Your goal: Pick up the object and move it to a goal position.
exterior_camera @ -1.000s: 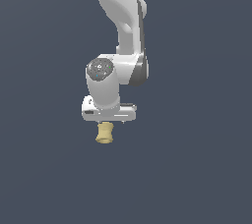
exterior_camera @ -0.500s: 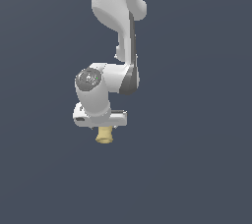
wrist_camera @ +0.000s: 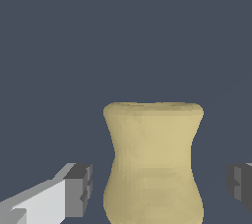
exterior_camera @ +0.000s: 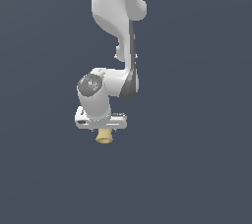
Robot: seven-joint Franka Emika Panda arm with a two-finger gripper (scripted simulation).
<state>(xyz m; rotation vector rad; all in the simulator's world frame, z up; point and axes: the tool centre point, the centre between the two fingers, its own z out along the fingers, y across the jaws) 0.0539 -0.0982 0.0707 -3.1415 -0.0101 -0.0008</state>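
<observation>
Wrist view: the spool (wrist_camera: 153,161) is seen close up, lying on its side between the two fingers (wrist_camera: 78,188), roughly centred in the gap. The fingers are spread apart, with clear space on both sides; no pad is touching the spool. The dark pads sit level with its lower half, below the waist.

Exterior view: the gripper (exterior_camera: 102,128) is seen directly over the spool (exterior_camera: 104,136), pointing straight down, with the spool poking out just beneath the hand body. No table edge or corner is rendered, only a flat dark background, so the spool cannot be placed against any surface boundary. No goal marker is visible either.

Judged step: grasp is not yet made; closing on the spool is what is in hand.

How it should be done well:
- Centring should be checked first; a lopsided gap would let one pad push the spool sideways before the other lands.
- Pads are best landed at the waist, so the flared ends are trapped on either side of the pads and slip is resisted.
- If the pads are low on the flare, the hand should be shifted slightly along the spool towards the waist before closing.
- Closing should be slow; the piece looks light and easily rolled.
- The wrist should be kept vertical, and the lift started only once both pads are seated.
</observation>
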